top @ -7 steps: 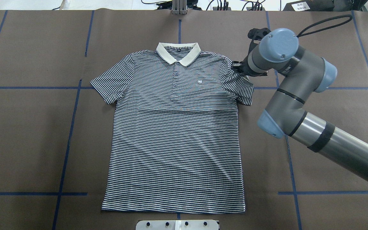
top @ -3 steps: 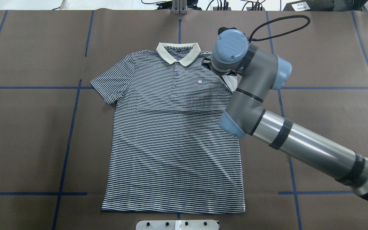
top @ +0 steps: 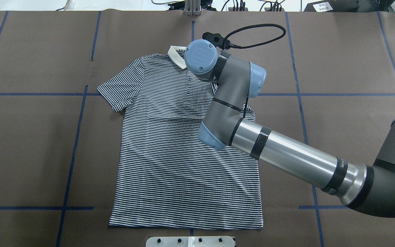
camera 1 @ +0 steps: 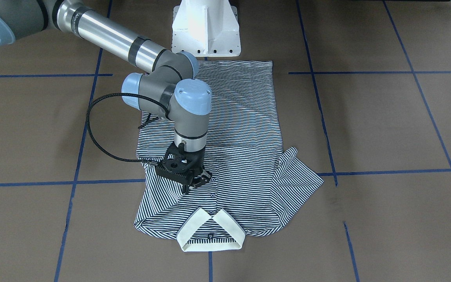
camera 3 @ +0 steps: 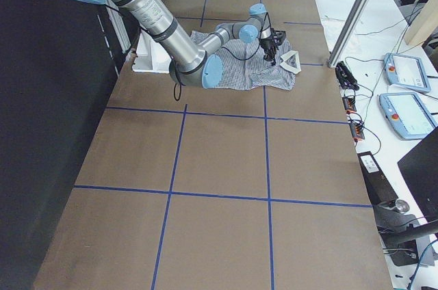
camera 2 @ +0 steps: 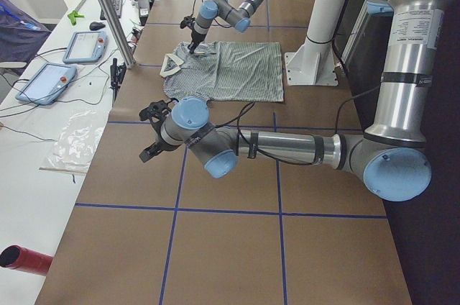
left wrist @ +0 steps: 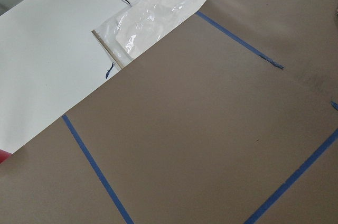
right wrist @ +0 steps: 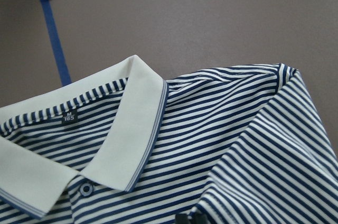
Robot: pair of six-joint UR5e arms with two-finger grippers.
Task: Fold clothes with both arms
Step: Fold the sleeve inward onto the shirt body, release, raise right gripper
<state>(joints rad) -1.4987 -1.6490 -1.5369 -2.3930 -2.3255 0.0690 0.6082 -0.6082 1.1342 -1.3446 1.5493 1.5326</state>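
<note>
The striped shirt (top: 163,164) lies flat in the middle of the desk (top: 29,144). In the front view's middle, the right gripper (camera 1: 195,183) pinches one sleeve (camera 1: 159,207), folded over the chest near the collar (camera 1: 229,227). The left gripper (camera 2: 152,132) hangs over the desk, away from the shirt; it is wide open.

We see a soft cloth polo shirt (top: 170,164), matt paper over the bench (top: 29,154), glossy metal on the right arm (top: 286,157).
</note>
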